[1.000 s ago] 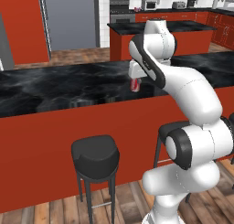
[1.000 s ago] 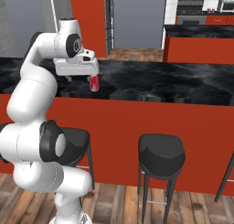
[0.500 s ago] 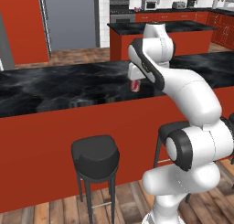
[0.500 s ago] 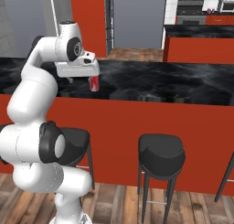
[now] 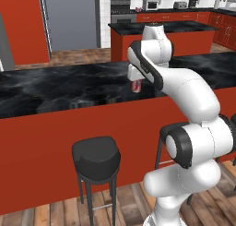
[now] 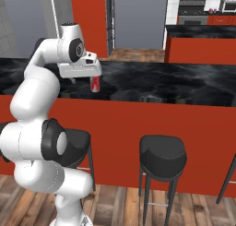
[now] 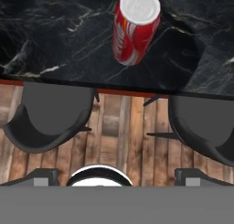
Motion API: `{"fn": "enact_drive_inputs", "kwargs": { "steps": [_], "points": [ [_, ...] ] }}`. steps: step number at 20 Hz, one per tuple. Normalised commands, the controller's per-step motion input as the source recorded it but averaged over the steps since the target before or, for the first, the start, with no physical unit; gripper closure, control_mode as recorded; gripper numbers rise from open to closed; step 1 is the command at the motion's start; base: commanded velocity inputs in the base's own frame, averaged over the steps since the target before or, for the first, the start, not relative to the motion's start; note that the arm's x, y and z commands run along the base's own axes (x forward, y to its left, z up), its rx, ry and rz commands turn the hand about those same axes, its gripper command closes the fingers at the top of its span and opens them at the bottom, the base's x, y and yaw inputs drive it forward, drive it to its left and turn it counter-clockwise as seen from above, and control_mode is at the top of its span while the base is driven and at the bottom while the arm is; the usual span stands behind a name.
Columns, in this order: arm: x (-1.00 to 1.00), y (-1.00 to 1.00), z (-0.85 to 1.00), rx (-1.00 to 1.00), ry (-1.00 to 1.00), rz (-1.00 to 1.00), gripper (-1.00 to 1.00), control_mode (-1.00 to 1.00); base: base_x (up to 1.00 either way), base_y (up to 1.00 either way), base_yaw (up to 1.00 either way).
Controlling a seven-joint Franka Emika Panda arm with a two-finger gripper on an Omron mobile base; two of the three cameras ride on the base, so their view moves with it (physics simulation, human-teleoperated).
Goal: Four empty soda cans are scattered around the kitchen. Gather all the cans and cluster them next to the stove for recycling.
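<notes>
One red soda can (image 7: pixel 135 29) with a silvery top stands upright on the black marbled counter (image 7: pixel 55 35), close to its front edge. It also shows as the can (image 5: pixel 136 86) and the can (image 6: pixel 95 83) just under my hand. My gripper (image 7: pixel 116 175) hangs above it and a bit toward the counter's near edge, open, with nothing between its fingers and no contact with the can. In the base views the gripper (image 5: pixel 137 79) (image 6: pixel 93 76) sits right over the can. The stove (image 5: pixel 120 12) (image 6: pixel 190 14) stands far back against the tiled wall.
Two black stools (image 7: pixel 52 118) (image 7: pixel 201 122) stand on the wood floor in front of the counter, below my hand. A second red island with a black top (image 5: pixel 161 29) lies between this counter and the stove. A grey fridge (image 5: pixel 69 17) is at back left.
My wrist has shifted slightly above the can. The can has stayed in place and the jaws have stayed open.
</notes>
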Motion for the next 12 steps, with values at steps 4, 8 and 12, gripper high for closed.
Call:
{"fn": "enact_drive_inputs", "kwargs": {
  "steps": [4, 8, 12],
  "points": [
    [0.24, 0.00, -0.01, 0.00, 0.00, 0.00, -1.00, -1.00, 0.00, 0.00, 0.00],
    [0.22, 0.00, -0.03, 0.00, 0.00, 0.00, -1.00, -1.00, 0.00, 0.00, 0.00],
    [0.19, 0.00, -0.08, 0.00, 0.00, 0.00, -1.00, -1.00, 0.00, 0.00, 0.00]
  ]
}}
